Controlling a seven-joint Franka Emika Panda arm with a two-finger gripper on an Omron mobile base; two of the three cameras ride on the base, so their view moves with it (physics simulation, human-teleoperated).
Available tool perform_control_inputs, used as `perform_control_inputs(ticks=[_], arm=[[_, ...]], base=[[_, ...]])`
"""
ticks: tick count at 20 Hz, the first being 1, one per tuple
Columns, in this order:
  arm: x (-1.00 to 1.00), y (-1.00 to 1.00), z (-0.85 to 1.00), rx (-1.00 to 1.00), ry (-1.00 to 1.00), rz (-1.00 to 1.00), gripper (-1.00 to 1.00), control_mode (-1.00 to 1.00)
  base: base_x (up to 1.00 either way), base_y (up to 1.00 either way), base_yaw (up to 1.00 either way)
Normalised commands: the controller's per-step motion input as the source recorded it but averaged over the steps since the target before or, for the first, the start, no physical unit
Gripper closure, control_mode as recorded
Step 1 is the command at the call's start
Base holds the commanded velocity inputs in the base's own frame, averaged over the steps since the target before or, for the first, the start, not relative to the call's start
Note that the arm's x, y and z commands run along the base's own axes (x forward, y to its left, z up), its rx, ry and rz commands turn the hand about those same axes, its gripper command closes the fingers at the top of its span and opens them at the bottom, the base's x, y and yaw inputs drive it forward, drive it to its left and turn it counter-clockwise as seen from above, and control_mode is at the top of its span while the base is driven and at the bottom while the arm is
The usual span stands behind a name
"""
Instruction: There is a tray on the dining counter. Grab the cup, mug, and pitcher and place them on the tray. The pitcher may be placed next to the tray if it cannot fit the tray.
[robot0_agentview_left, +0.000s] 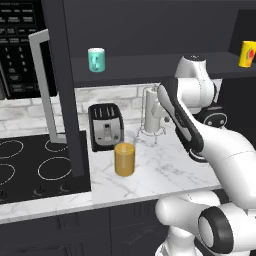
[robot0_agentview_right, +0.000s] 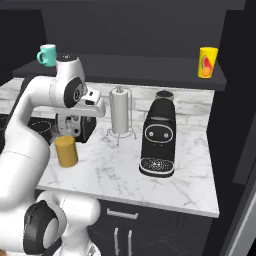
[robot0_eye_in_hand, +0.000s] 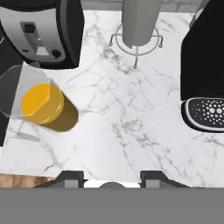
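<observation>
The gripper (robot0_eye_in_hand: 112, 177) hangs high over the marble counter (robot0_eye_in_hand: 144, 113) with its jaws apart and nothing between them, looking straight down; the two dark fingertips (robot0_eye_in_hand: 70, 178) rise at the bottom of the hand view. The pitcher (robot0_agentview_left: 124, 159) stands upright on the counter just in front of the toaster (robot0_agentview_left: 106, 127), off to the left of the gripper's line in the hand view, and is probably the first thing to fetch since it is nearest. To take it well, the hand should shift sideways until it is over the pitcher, then come down with the jaws spread around the glass wall and grip below the clear rim, where the amber part gives a firm hold; the toaster close behind leaves little room, so approach from the open counter side. The mug (robot0_agentview_left: 96, 59) sits on the dark shelf (robot0_agentview_left: 150, 62) above the toaster and the cup (robot0_agentview_right: 207, 62) at the far right end of the same shelf, above the coffee machine (robot0_agentview_right: 159, 134). The paper towel roll (robot0_agentview_right: 119, 111) stands between toaster and coffee machine; keep clear of it
</observation>
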Motion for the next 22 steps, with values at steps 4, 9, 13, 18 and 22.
perform_control_inputs(ticks=[4, 9, 13, 18, 22], arm=[[-0.07, 0.00, 0.05, 0.00, -0.03, 0.00, -1.00, -1.00], [-0.30, -0.07, 0.29, 0.00, -0.12, 0.00, -1.00, -1.00], [-0.43, -0.07, 0.41, 0.00, -0.13, -0.04, -1.00, -1.00], [-0.43, -0.02, 0.47, 0.00, -0.14, -0.15, -1.00, -1.00], [-0.22, -0.06, 0.51, 0.02, -0.08, -0.27, -1.00, -1.00]], base=[[0.00, 0.00, 0.00], [0.00, 0.00, 0.00], [0.00, 0.00, 0.00], [0.00, 0.00, 0.00], [0.00, 0.00, 0.00]])
